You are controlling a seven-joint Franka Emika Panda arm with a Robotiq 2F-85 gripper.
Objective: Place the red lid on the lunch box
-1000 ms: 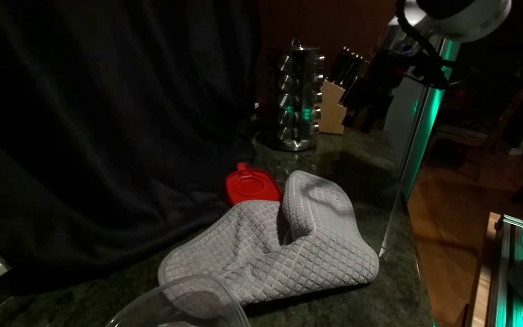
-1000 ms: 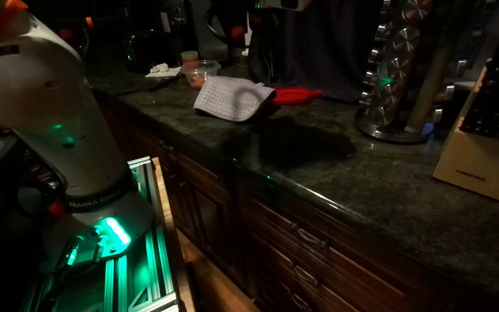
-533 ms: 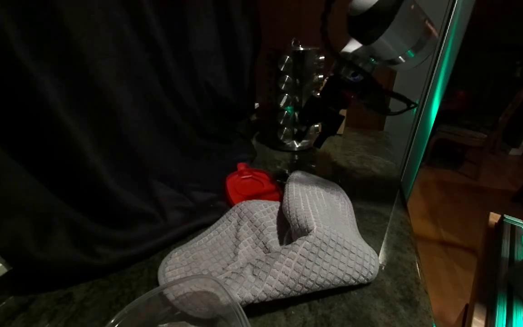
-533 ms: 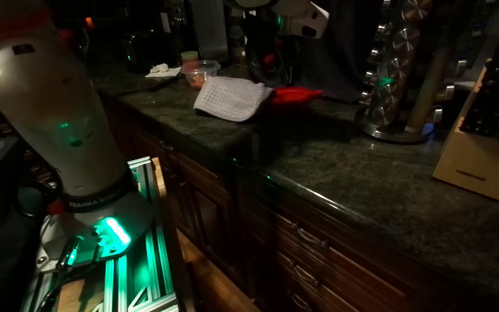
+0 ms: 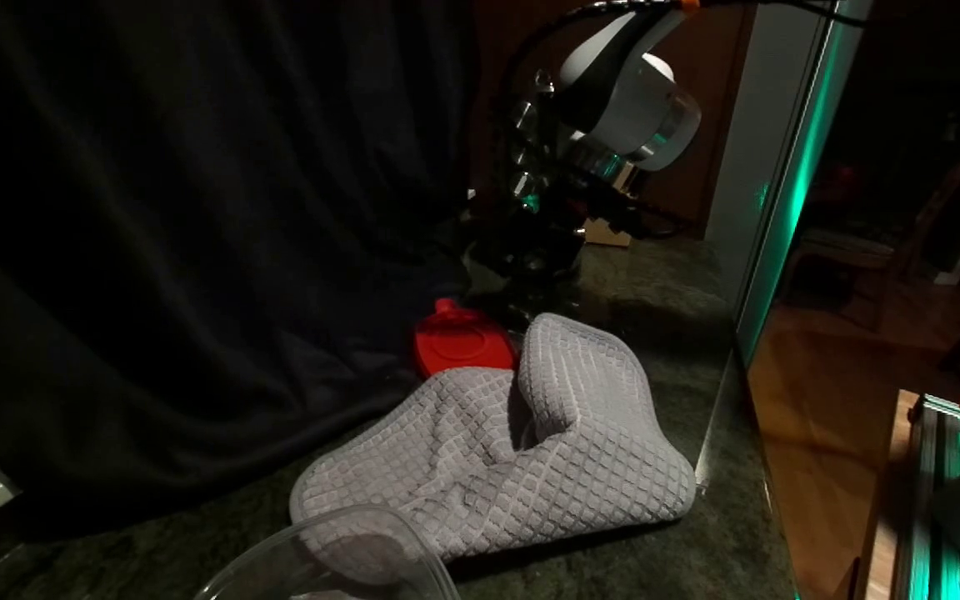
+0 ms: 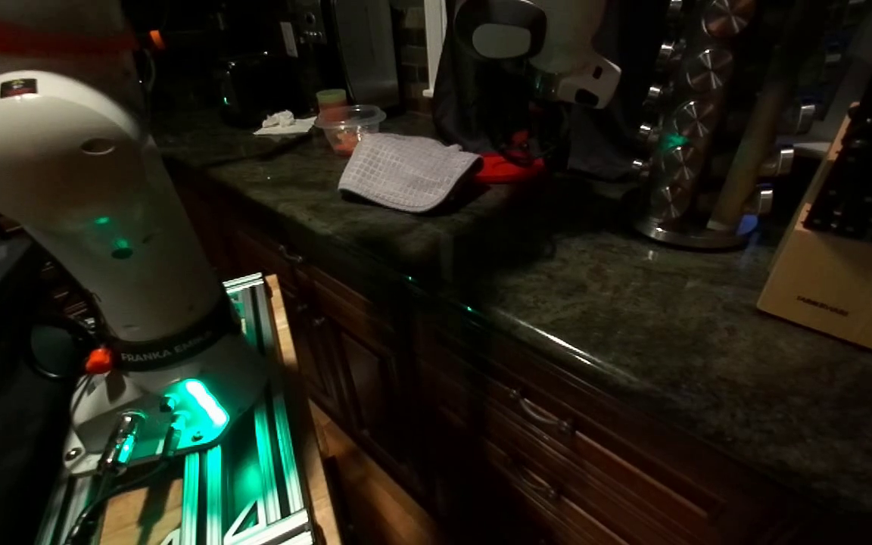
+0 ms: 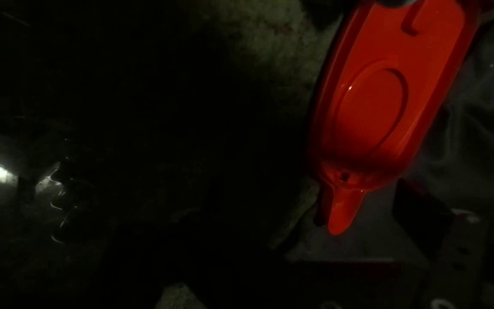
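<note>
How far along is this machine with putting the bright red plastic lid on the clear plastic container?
Done: apparently the approach; in the wrist view the black gripper stands open near the bright red plastic lid.
In hand: the grasp, seemingly; no grip shows yet.
Left: lifting the lid from the dark mottled countertop and covering the clear plastic container, which stands open past the grey quilted mitt.

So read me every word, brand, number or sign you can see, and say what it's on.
"FRANKA EMI", ending lost in shadow: on the dark collar of the robot arm, in an exterior view.
Lettering on the wooden knife block, same view: too blurred to read surely.
Label higher on the arm, same view: too small to read.
</note>
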